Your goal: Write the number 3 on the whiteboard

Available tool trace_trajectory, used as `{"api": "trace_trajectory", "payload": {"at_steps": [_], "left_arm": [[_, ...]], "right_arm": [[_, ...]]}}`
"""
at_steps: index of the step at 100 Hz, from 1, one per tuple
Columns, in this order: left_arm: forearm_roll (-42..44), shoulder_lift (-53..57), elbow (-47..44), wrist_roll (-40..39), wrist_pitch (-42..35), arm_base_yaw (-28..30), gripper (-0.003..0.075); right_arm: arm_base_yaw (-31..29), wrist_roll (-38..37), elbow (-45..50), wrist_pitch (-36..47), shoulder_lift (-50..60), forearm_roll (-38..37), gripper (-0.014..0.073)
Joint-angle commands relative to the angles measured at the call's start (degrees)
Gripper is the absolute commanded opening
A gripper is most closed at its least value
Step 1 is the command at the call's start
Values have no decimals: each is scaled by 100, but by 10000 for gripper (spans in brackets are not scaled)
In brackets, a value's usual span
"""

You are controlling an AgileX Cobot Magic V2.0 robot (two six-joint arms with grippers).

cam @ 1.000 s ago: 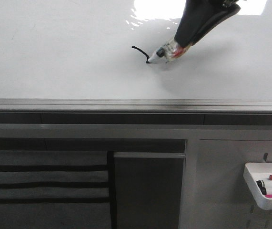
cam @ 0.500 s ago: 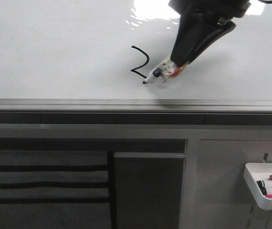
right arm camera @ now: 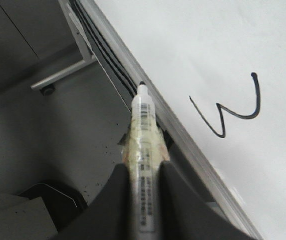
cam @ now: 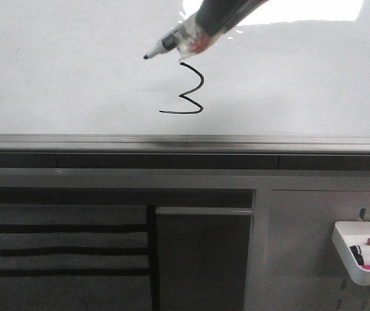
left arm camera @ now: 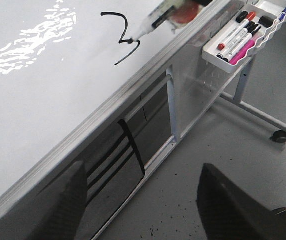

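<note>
The number 3 (cam: 191,91) is drawn in thin black line low on the whiteboard (cam: 74,65), just above the grey bottom rail (cam: 185,139). It also shows in the left wrist view (left arm camera: 124,37) and the right wrist view (right arm camera: 233,110). My right gripper (cam: 220,10) is shut on a taped white marker (cam: 175,42); the black tip points up-left of the digit, apart from it. In the right wrist view the fingers (right arm camera: 117,190) clamp the marker (right arm camera: 144,125). My left gripper (left arm camera: 143,200) is open and empty, below the board's edge over the floor.
A small white tray (cam: 346,249) with several markers hangs at the lower right under the board; it also shows in the left wrist view (left arm camera: 233,52). The board's stand has grey legs with a caster (left arm camera: 281,136). Dark panels sit below the rail.
The marker drew the lower curve and the flat bottom stroke, so the digit now reads as a 3. It then moved up and left, away from the digit.
</note>
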State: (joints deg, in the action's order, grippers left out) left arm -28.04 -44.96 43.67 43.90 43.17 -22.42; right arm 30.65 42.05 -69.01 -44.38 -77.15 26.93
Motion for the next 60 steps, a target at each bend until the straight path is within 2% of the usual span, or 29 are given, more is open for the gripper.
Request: {"api": "trace_trajectory", "payload": {"at_steps": [1, 19, 37, 60], "left_arm": [[-205, 20, 134, -42, -323, 31, 441], [-205, 20, 134, -42, -323, 31, 441], [-205, 20, 134, -42, -323, 31, 441], [-242, 20, 134, -42, -513, 31, 441]], "right_arm": [[15, 379, 237, 308, 590, 287, 8], [20, 639, 995, 295, 1250, 287, 8], [20, 1029, 1208, 320, 1469, 287, 8], [20, 2661, 1208, 367, 1469, 276, 8]]}}
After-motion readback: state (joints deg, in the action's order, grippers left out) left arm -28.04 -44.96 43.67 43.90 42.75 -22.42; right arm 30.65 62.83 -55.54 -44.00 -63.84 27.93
